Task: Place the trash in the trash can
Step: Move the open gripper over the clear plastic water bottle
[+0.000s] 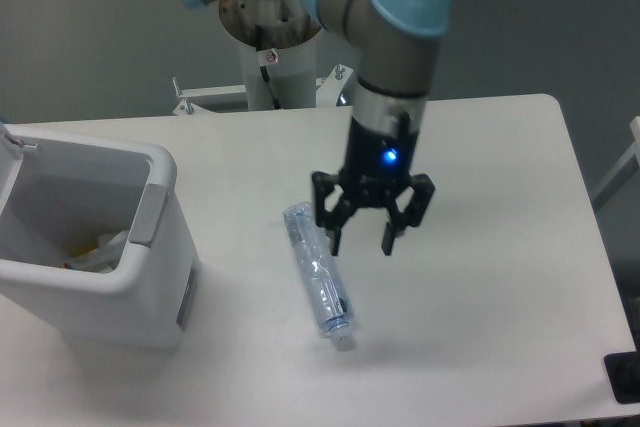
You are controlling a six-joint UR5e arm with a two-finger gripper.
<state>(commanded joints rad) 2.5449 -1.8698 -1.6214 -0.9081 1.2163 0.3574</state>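
Note:
A clear bluish plastic bottle (317, 272) lies on the white table (500, 197), its small cap pointing toward the front edge. My gripper (360, 245) hangs open just right of the bottle's upper half, above the table, holding nothing. The white trash can (130, 287) stands at the left with a grey rim panel (150, 215). Inside it lies some whitish and yellow trash (98, 247); I cannot tell what it is.
The arm's base column (272, 47) rises behind the table's far edge, beside a metal bracket frame (390, 77). A dark object (625, 379) sits at the front right corner.

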